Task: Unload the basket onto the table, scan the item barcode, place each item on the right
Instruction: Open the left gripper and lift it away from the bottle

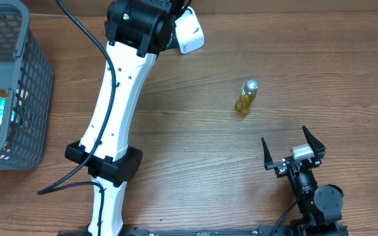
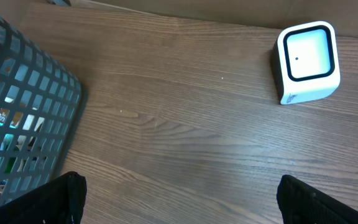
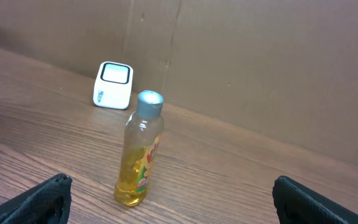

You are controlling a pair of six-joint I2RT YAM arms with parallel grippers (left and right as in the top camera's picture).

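A small clear bottle of yellow liquid (image 1: 246, 98) with a silver cap and a red-green label stands upright on the wooden table, right of centre. My right gripper (image 1: 284, 134) sits open a little in front and to the right of it, with nothing between its fingers. In the right wrist view the bottle (image 3: 140, 149) stands ahead, left of the middle of the gap of the open gripper (image 3: 179, 205). The white barcode scanner (image 1: 189, 33) rests at the back. My left gripper (image 2: 179, 208) hovers open and not holding anything, with the scanner (image 2: 307, 61) ahead to its right.
A grey plastic basket (image 1: 8, 85) holding packaged goods stands at the left table edge; its corner (image 2: 23, 118) fills the left of the left wrist view. The white left arm (image 1: 120, 98) stretches from the front edge to the back. A brown wall (image 3: 260, 62) rises behind the table.
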